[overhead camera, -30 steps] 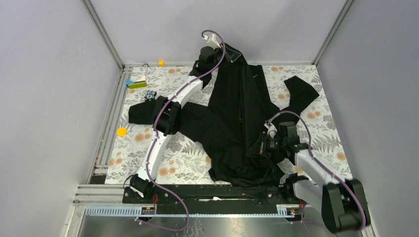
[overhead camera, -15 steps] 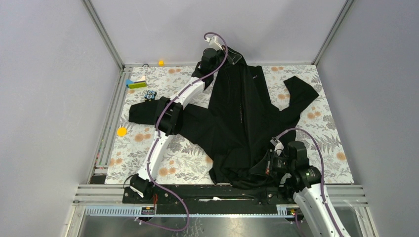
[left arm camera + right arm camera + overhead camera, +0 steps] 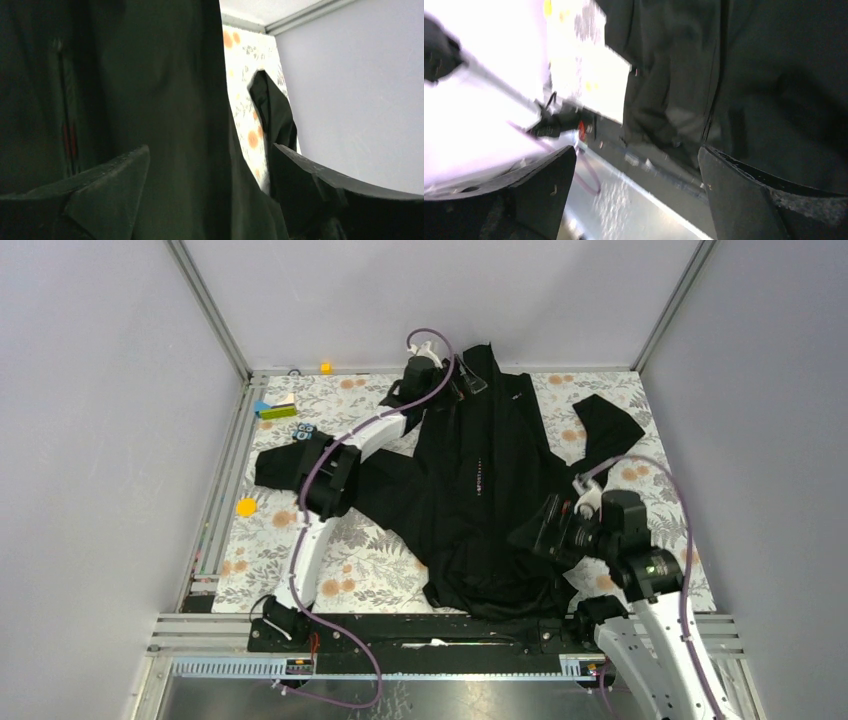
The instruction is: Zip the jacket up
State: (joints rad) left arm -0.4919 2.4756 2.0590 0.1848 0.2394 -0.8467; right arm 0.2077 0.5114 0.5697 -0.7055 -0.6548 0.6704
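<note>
The large black soft-fabric jacket (image 3: 490, 490) lies spread face-up on the floral-patterned table (image 3: 380, 560); its hem is at the far edge by the back wall, its collar is toward the arm bases, and its sleeves are thrown out to either side. The left gripper (image 3: 462, 382) hovers at the hem, jaws wide apart with nothing between them; its wrist view shows dark cloth, the table and the wall beyond. The right gripper (image 3: 548, 532) hangs over the jacket's right side near the collar, jaws likewise spread and empty; it looks to be off the cloth. The centre front zipper (image 3: 482, 468) reads as one line with the two panels meeting, so I judge the zipping to be at or near its end; whether the slider sits at the collar is too small to tell. If it does, both arms need only draw clear without snagging fabric; if not, the hem must be pinned taut and the pull found and drawn toward the collar.
</note>
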